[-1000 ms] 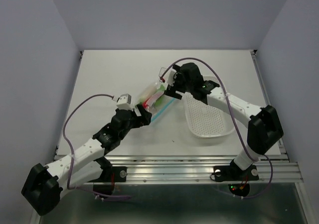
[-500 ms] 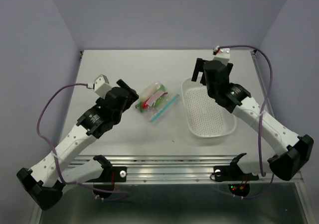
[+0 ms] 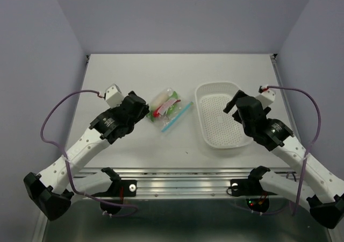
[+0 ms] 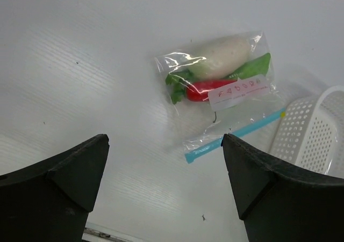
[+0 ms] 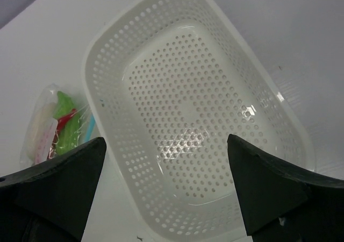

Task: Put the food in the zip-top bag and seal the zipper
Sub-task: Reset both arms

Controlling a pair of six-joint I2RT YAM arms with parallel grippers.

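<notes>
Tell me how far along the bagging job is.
Done: the radish, cucumber piece and red chili lie inside the zip-top bag. In hand: nothing; both arms' jaws stand open, apart from the bag. Left: perhaps nothing; the blue zipper lies flat and looks shut, but the seal cannot be confirmed.

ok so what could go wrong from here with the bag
The light blue zipper strip on the small clear plastic bag may not be fully shut; the views cannot confirm it, so the white radish could slip out if lifted. The open right gripper hangs over the white perforated basket and might nudge it.
</notes>
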